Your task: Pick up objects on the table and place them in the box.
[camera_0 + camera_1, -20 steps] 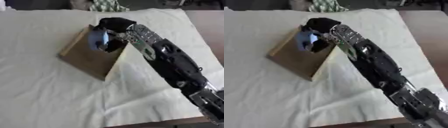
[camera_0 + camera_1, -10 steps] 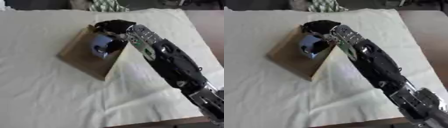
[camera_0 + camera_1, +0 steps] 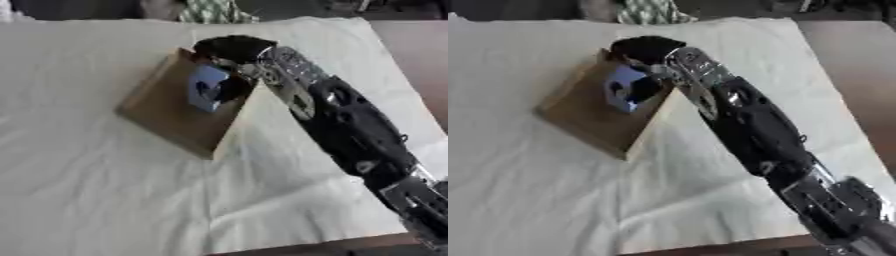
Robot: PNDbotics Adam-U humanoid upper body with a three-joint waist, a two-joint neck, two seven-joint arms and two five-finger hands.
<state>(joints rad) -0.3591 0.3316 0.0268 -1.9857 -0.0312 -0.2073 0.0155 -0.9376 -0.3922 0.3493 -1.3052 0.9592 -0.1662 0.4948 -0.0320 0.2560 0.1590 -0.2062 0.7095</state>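
Observation:
An open brown cardboard box (image 3: 166,112) sits askew on the white cloth, left of centre. My right arm crosses the picture from the lower right, and my right hand (image 3: 234,49) hangs over the box's far right corner. Its dark fingers curl down round a blue and white object (image 3: 206,86), which sits low inside the box against the right wall. Part of the object is hidden by the fingers. My left hand shows in neither view.
A white cloth (image 3: 87,190) covers the table, wrinkled in front of the box. A green and white checked thing (image 3: 647,11) lies at the far edge. Bare brown table (image 3: 850,65) shows to the right, and the front edge (image 3: 289,246) runs along the bottom.
My right hand has stayed almost where it was, over the box. The box has stayed where it was.

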